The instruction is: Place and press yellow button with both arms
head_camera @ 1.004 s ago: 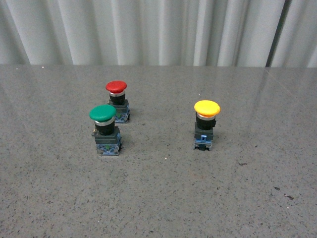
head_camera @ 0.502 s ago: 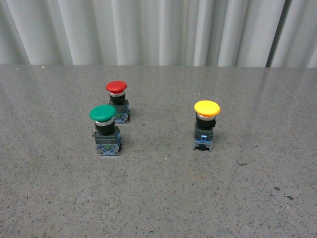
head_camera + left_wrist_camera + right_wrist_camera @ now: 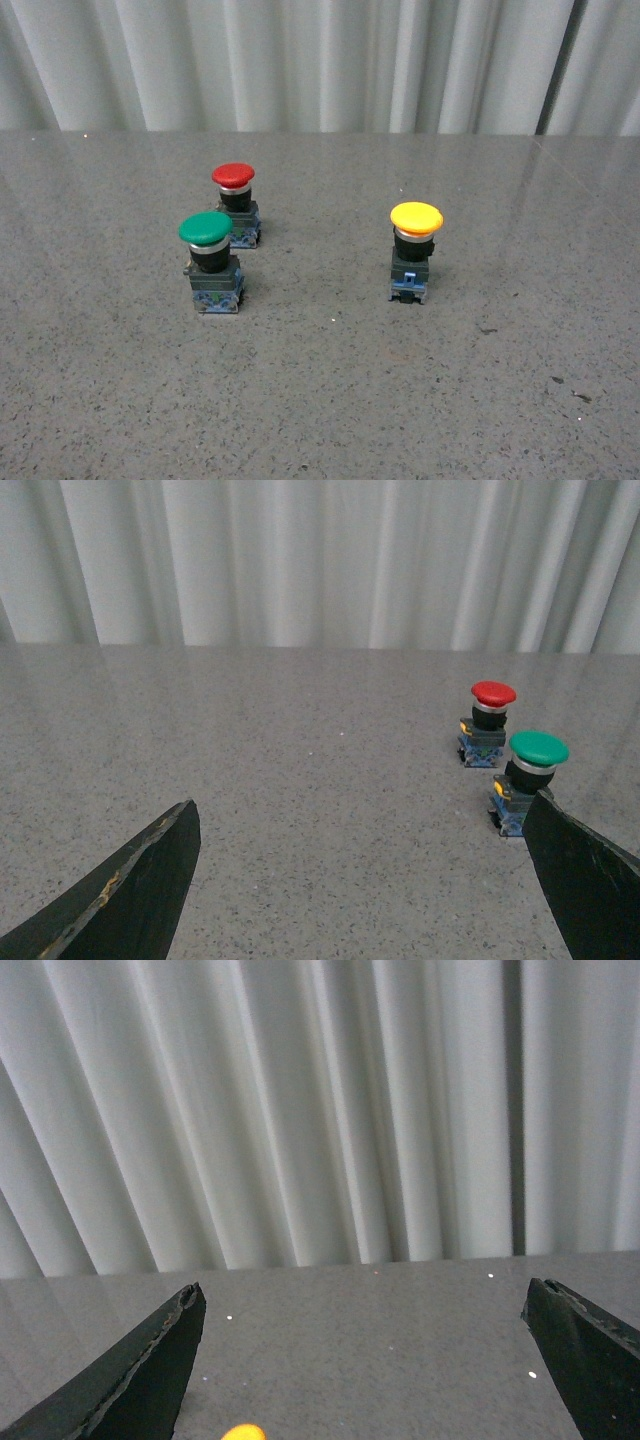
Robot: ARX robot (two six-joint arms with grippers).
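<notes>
Pleated white curtain [image 3: 320, 60] backs the speckled grey table [image 3: 320, 400]. Green button [image 3: 206, 228] and red button [image 3: 232, 175] stand together at left. The yellow button [image 3: 416, 218] stands upright, well right of them, unmoved since earlier. Base labels are unreadable. Left end effector [image 3: 362, 800] and right end effector [image 3: 365, 1285] gape wide, empty.

Lone button [image 3: 415, 250] right of centre on table [image 3: 320, 400], nearer button [image 3: 210, 262] well left, farther button [image 3: 236, 205] just behind it
</notes>
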